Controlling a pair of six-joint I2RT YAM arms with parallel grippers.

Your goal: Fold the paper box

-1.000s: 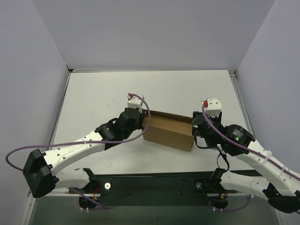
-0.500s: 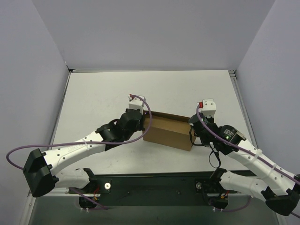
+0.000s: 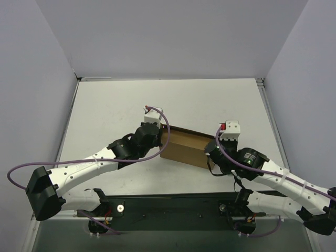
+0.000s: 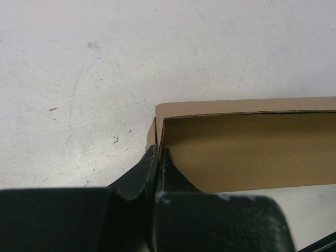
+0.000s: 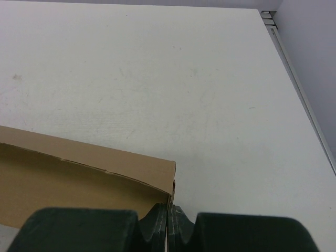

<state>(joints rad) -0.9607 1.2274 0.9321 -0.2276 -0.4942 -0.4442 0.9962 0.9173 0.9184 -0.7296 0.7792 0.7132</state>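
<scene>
The paper box (image 3: 184, 146) is a plain brown cardboard box, open on top, lying in the middle of the table. My left gripper (image 3: 161, 143) is at its left end, shut on the thin left end wall. In the left wrist view the black fingers (image 4: 140, 176) pinch that wall, and the box's inside (image 4: 247, 149) runs off to the right. My right gripper (image 3: 210, 153) is at the right end, shut on the right end wall. In the right wrist view its gripper (image 5: 170, 211) clamps the corner of the box (image 5: 79, 176).
The white table (image 3: 115, 105) is bounded by grey walls on three sides, with a raised rail (image 5: 294, 79) along the right edge. Both arm bases sit on the dark strip (image 3: 173, 207) at the near edge. A purple cable (image 3: 31, 165) loops off the left arm.
My right gripper has moved in toward the box's right end and closed on its end wall. The left gripper keeps its hold; the box has barely moved.
</scene>
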